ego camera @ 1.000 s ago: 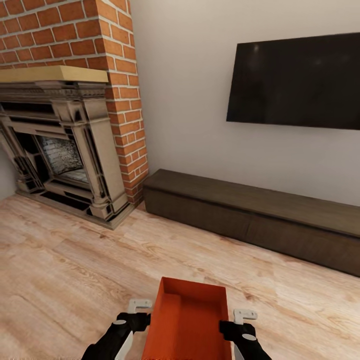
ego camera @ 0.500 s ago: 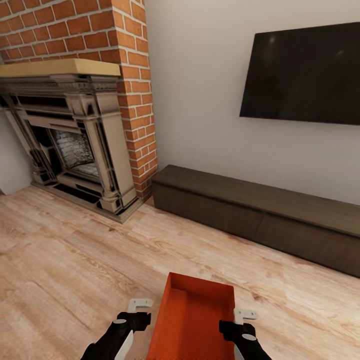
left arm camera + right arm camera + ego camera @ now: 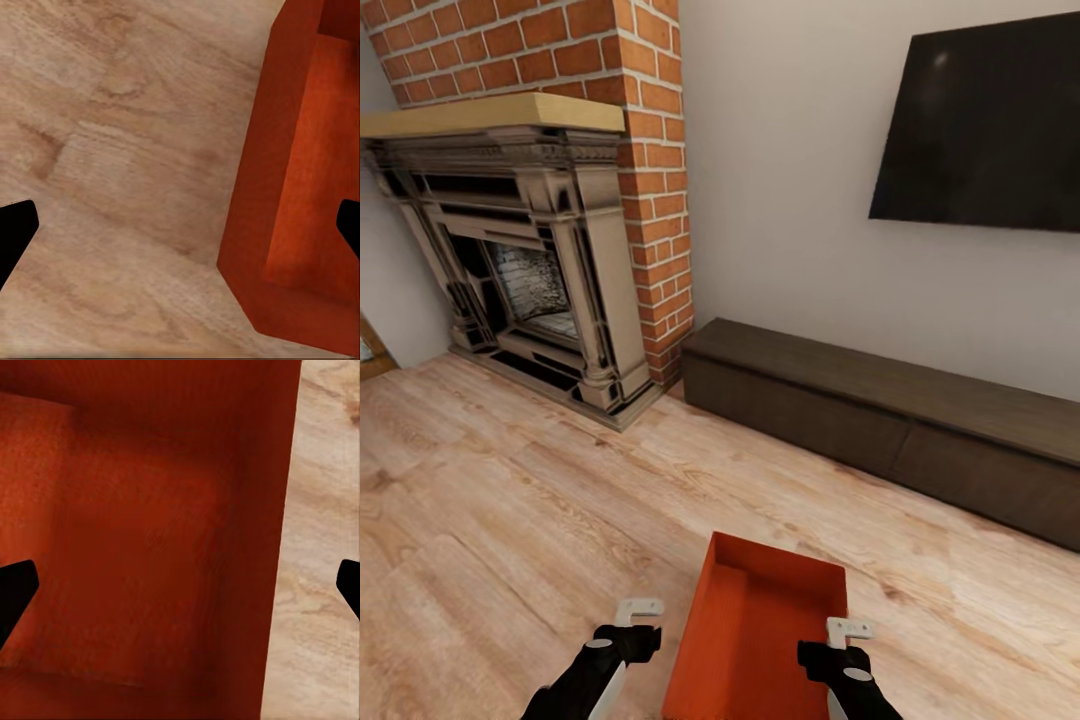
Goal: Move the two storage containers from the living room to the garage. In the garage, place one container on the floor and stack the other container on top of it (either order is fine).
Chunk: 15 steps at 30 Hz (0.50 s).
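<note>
One orange-red storage container (image 3: 760, 630) lies on the living room's light wood plank floor (image 3: 510, 540), low in the head view between my two arms. My left gripper (image 3: 632, 622) hovers by its left wall and is open. In the left wrist view, the left gripper (image 3: 180, 232) spans that wall (image 3: 255, 187), with the dark fingertips (image 3: 15, 236) far apart. My right gripper (image 3: 842, 640) is open at the container's right wall. In the right wrist view, the right gripper (image 3: 180, 589) spans the container's bottom (image 3: 142, 547) and the floor beside it. Nothing is gripped.
A red brick fireplace (image 3: 550, 250) with a wooden mantel stands at the back left. A black TV (image 3: 990, 130) hangs on the pale wall above a long, low dark wooden cabinet (image 3: 880, 420). Open plank floor stretches ahead and to the left.
The whole picture has slid to the right, so the camera has turned left. The container sits a little further right between my arms. Both grippers stay open.
</note>
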Motion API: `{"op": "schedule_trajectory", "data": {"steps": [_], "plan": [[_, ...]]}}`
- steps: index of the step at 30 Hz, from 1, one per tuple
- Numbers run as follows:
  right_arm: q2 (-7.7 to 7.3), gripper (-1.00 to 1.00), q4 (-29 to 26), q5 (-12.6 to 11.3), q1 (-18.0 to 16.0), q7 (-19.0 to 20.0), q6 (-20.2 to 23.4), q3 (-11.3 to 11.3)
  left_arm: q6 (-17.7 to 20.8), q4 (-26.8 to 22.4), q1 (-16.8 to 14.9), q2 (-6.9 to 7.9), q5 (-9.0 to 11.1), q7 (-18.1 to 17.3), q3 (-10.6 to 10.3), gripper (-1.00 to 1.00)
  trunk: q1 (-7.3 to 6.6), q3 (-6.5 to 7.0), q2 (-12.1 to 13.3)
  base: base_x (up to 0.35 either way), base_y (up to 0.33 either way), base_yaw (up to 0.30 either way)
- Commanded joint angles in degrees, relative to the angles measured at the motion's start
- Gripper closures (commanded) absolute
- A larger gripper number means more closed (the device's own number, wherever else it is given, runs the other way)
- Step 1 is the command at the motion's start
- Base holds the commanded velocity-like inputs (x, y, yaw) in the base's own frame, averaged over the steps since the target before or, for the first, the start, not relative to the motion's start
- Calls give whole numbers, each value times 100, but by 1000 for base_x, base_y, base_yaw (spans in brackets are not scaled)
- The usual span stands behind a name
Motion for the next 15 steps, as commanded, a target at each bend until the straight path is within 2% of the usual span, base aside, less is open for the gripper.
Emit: {"op": "schedule_trajectory", "data": {"steps": [1, 8, 15], "plan": [[6, -100, -14, 59, 0, 1, 36, -30, 33, -11, -1, -3, -35, 12, 3, -100, -1, -14, -2, 0, 0, 137], [7, -100, -14, 72, 0, 5, -8, -21, 23, -32, -1, -7, -33, 13, 0, -100, -1, -36, -2, 0, 0, 35], [7, -100, -14, 76, 0, -90, 14, -21, 16, -34, -1, -7, -30, 13, 0, -100, -1, -37, -2, 0, 0, -227]]}}
